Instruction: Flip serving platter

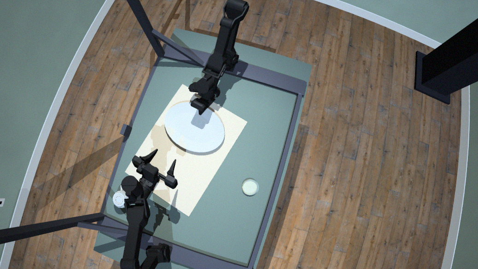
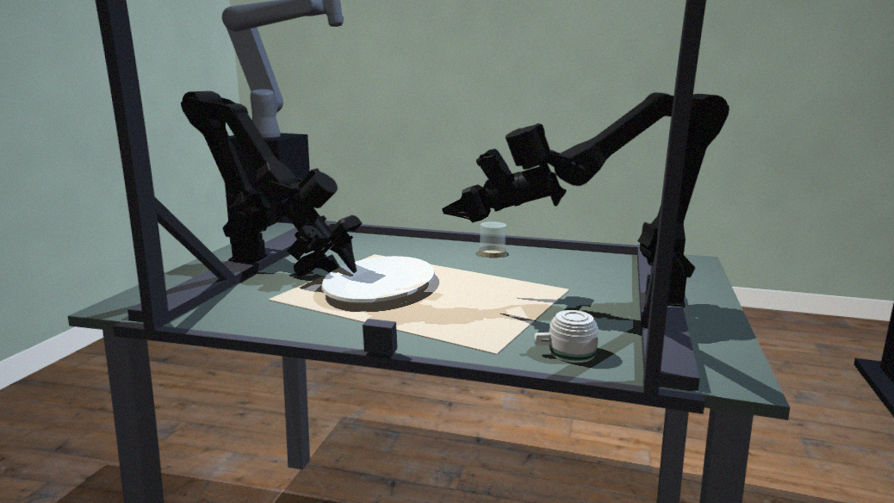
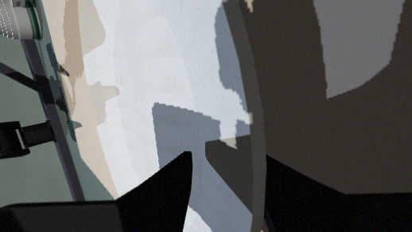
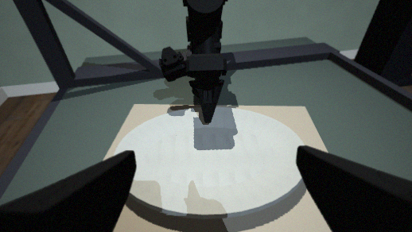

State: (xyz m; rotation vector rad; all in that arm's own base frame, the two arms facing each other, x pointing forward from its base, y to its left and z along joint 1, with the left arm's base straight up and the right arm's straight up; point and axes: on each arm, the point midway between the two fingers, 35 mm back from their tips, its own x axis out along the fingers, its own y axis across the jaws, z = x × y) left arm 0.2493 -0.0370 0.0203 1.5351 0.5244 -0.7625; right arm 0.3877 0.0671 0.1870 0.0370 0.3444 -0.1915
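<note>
Top: platter (image 1: 194, 133) (image 2: 394, 275) (image 3: 151, 59) (image 4: 239, 167) face-up on mat (image 1: 190, 187) (image 2: 487, 306) (image 3: 91, 147) (image 4: 294, 111); R gripper (image 1: 166, 155) (image 2: 443, 210) (image 4: 216, 151) wide open, nothing held; ext: R above tabletop (image 2: 599, 275), apart from platter; L wrist: L gripper (image 1: 200, 112) (image 2: 345, 271) (image 3: 227, 155) (image 4: 207, 121) part open, fingers astride rim, no grip; R wrist: L at far rim.

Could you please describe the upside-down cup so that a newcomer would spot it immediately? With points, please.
On the green table (image 1: 267, 110) (image 2: 615, 275), find the cream mat (image 1: 187, 194) (image 2: 487, 331). Just off its corner nearest the exterior camera stands the white cup (image 1: 119, 199) (image 2: 574, 338) (image 3: 17, 21). Unlike the clear glass (image 1: 250, 187) (image 2: 493, 239), it has ridges and a green band.
</note>
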